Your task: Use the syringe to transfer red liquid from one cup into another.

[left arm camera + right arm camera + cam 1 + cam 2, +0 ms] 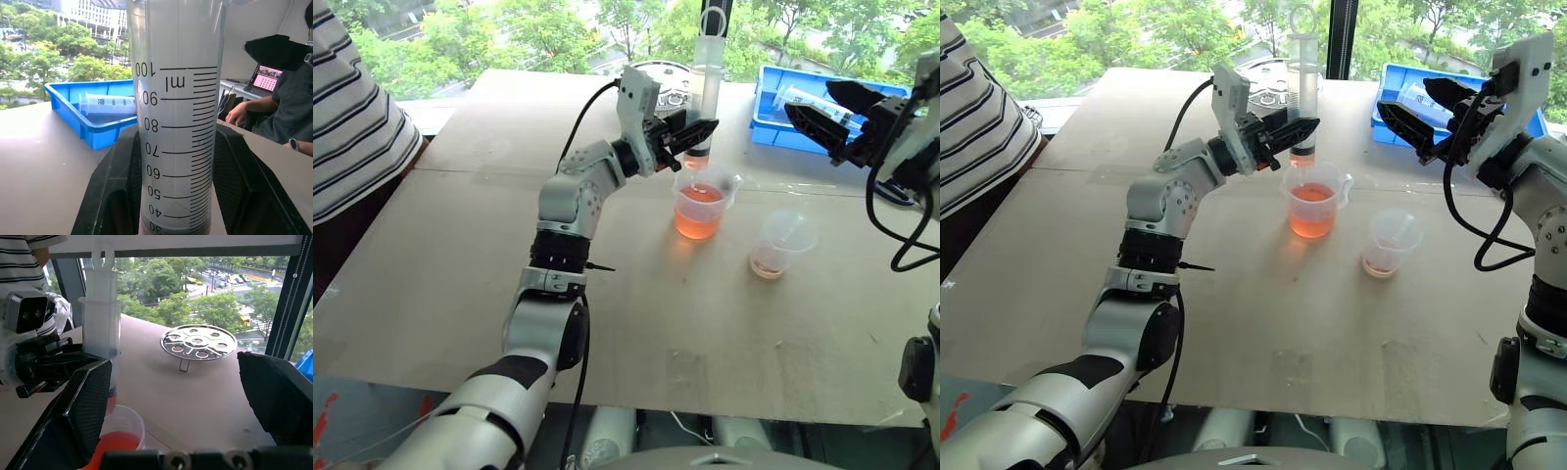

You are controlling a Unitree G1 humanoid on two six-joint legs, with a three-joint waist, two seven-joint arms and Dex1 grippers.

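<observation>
Left pincer (pixel 697 134) clamped the syringe (pixel 705 73) upright over the handled beaker (pixel 701 211); right pincer (pixel 1417 110) wide, empty. Transfer to small cup (pixel 778 245) remained.

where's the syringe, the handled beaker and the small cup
syringe (pixel 1303 93), right eye view, on its clear barrel above the left gripper's fingers.
handled beaker (pixel 1314 215), right eye view, on its wall where the red liquid stands.
small cup (pixel 1392 238), right eye view, on its clear side wall.
</observation>
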